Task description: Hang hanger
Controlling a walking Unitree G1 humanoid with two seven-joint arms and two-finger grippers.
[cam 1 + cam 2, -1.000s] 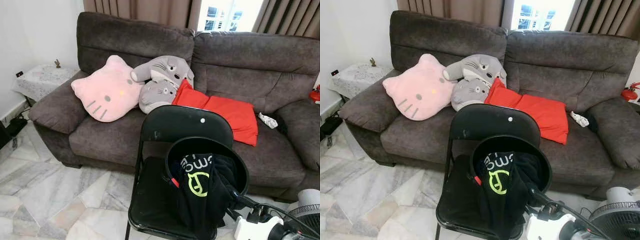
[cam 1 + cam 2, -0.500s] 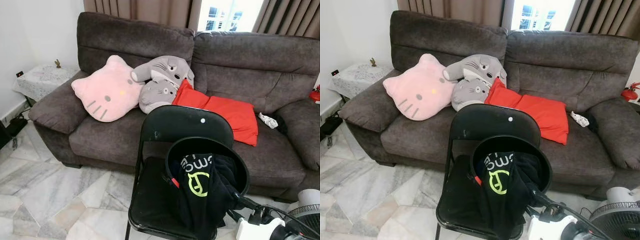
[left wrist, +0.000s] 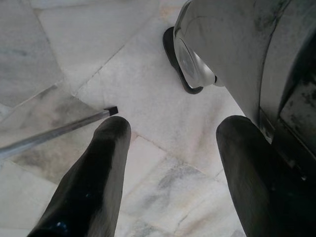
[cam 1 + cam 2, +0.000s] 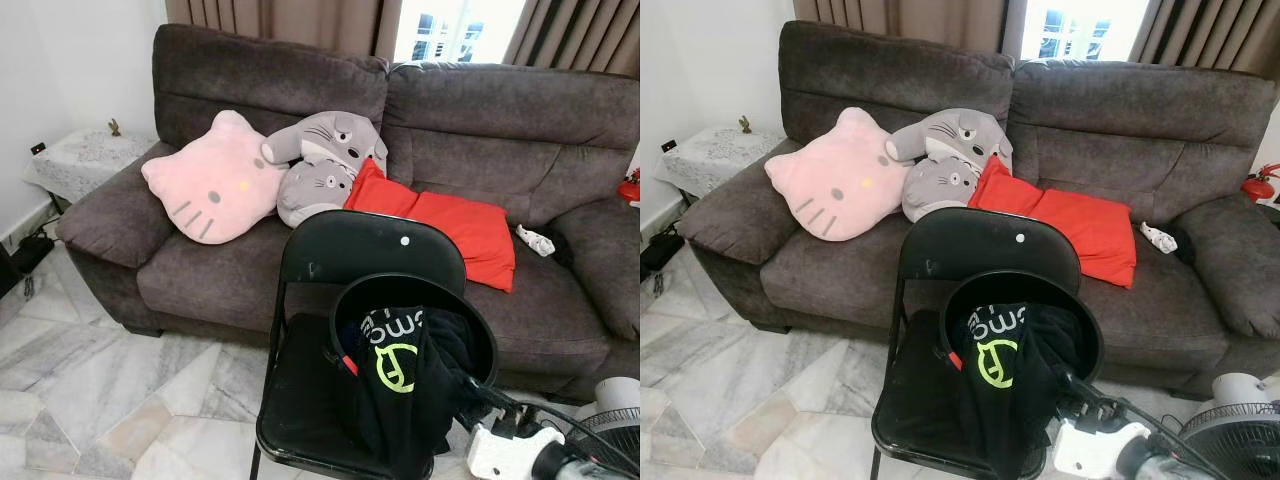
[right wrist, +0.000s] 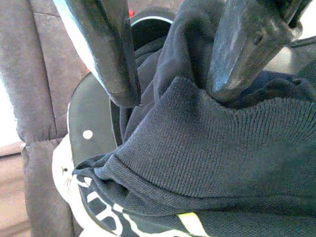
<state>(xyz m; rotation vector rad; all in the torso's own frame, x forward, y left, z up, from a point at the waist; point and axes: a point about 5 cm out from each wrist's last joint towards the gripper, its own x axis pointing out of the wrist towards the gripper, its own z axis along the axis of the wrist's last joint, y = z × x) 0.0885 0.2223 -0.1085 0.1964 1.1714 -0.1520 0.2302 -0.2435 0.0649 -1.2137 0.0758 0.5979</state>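
Right gripper [image 5: 170,94] fingers are seen pressed into the dark garment [image 4: 405,385], with a fold of its ribbed knit bunched between them; whether that fold is firmly pinched cannot be told from the pictures. From the head views, the black fingers [image 4: 1072,385] are seen reaching in from the lower right to the near edge of the black basket [image 4: 345,310], where the garment, printed with white letters and a yellow-green logo, is draped over the rim and hangs down the front. No hanger can be made out in the cloth or between the fingers. The basket is seated on a black folding chair [image 4: 372,245], which is placed on the marble floor [image 4: 110,385] just before a grey-brown sofa [image 4: 500,130]. On the sofa are laid a pink cat-face cushion [image 4: 212,180], two grey plush toys [image 4: 325,160] and a red cloth [image 4: 455,225]. A fan [image 4: 1230,440] is stood at the lower right. The left gripper [image 3: 170,163] is held over the floor, its two fingers spread well apart with nothing between them.
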